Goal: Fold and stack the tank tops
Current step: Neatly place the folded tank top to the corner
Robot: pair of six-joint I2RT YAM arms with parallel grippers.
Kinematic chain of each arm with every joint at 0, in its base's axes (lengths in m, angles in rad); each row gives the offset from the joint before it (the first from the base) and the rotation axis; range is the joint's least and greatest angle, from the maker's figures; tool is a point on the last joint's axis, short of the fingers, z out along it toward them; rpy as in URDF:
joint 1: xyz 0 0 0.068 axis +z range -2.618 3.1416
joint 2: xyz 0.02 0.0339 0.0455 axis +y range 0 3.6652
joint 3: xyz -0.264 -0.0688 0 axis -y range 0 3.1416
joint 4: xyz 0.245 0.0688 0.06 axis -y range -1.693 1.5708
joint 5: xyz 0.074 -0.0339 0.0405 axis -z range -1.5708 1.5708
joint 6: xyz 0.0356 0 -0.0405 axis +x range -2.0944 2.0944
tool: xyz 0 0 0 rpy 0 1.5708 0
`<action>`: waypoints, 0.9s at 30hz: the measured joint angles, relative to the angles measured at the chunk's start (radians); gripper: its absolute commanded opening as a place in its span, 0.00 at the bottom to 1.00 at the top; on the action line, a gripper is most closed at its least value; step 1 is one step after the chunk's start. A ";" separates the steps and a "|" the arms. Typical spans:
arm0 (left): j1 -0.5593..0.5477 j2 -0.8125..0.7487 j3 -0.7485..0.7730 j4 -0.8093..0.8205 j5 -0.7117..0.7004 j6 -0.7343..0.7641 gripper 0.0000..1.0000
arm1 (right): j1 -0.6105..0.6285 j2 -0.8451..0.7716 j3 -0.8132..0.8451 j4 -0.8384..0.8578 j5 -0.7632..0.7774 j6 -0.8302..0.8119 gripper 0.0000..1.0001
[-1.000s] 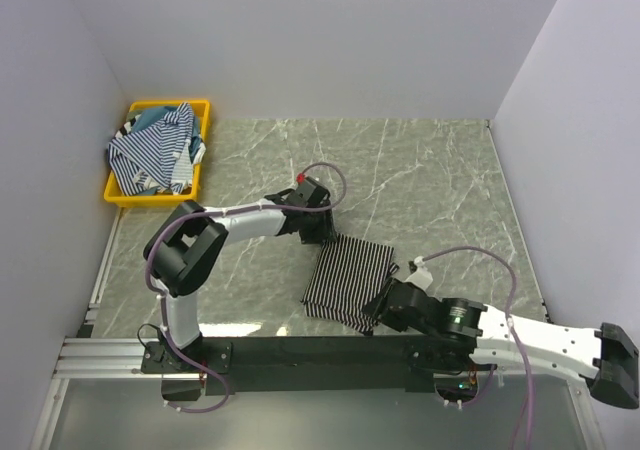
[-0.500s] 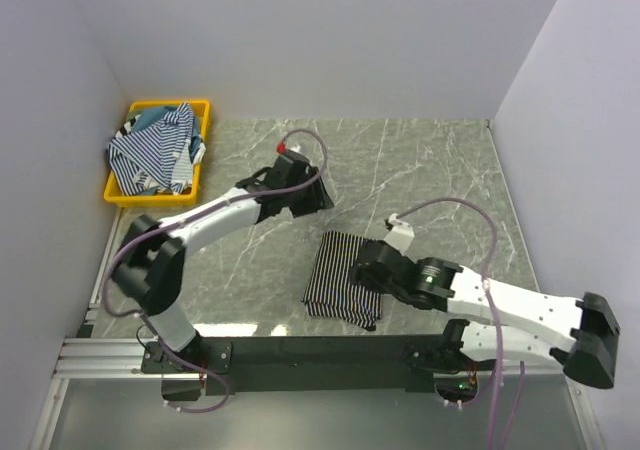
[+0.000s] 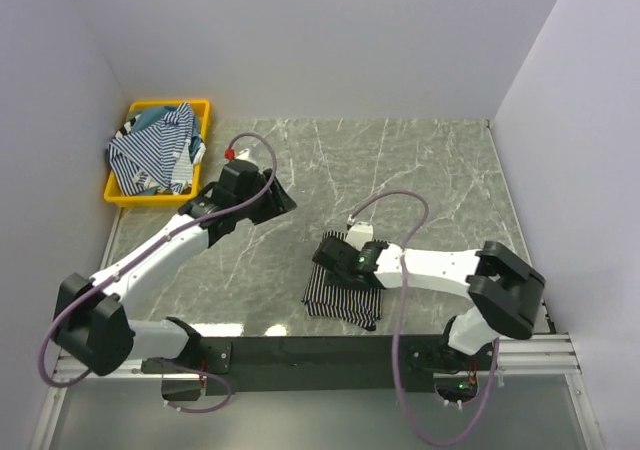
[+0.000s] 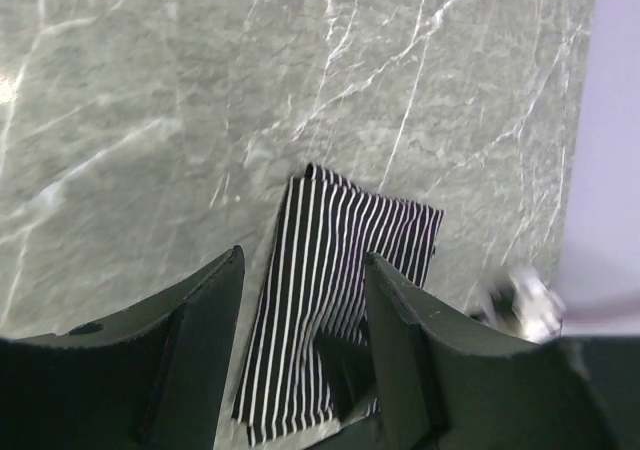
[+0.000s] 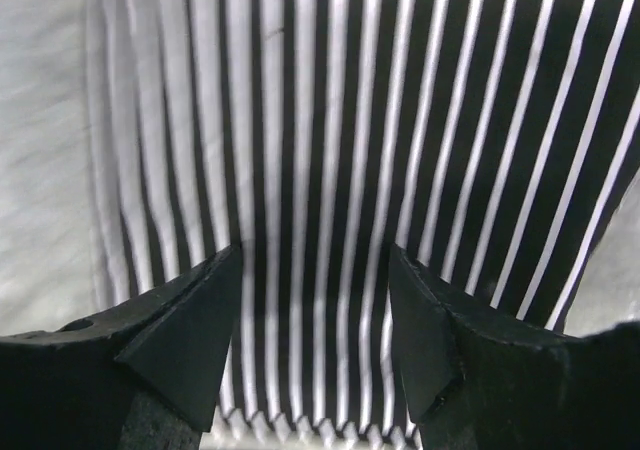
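Note:
The black tank top with thin white stripes [image 3: 345,292] lies folded on the marble table near the front middle. My right gripper [image 3: 328,257] hovers low over its far-left part, jaws open with nothing between them. In the right wrist view the stripes [image 5: 330,120] fill the frame between the open fingers [image 5: 200,330]. My left gripper [image 3: 272,198] is open and empty, up and to the left of the folded top, which shows in its wrist view [image 4: 330,260]. Blue-and-white striped tops [image 3: 150,152] and a teal one [image 3: 150,118] lie heaped in the bin.
The yellow plastic bin [image 3: 160,103] stands at the back left against the left wall. Grey walls close in the table on three sides. A black rail [image 3: 300,352] runs along the front edge by the arm bases.
My left gripper has drawn back from the folded top toward the back left. My right gripper has moved from the top's right edge across to its far-left part.

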 measured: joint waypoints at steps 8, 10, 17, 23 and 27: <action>0.031 -0.159 -0.012 -0.052 0.021 0.039 0.57 | -0.135 0.128 0.064 0.011 -0.056 -0.083 0.67; 0.034 -0.185 -0.012 -0.056 0.030 0.044 0.57 | -0.177 0.152 0.091 0.009 -0.065 -0.121 0.67; 0.037 -0.230 -0.012 -0.098 0.061 0.069 0.57 | -0.398 0.238 0.199 0.008 -0.137 -0.303 0.66; 0.042 -0.240 -0.008 -0.109 0.101 0.090 0.57 | -0.586 0.375 0.388 -0.037 -0.216 -0.475 0.67; 0.048 -0.243 0.009 -0.126 0.124 0.104 0.58 | -0.698 0.483 0.546 -0.094 -0.272 -0.577 0.63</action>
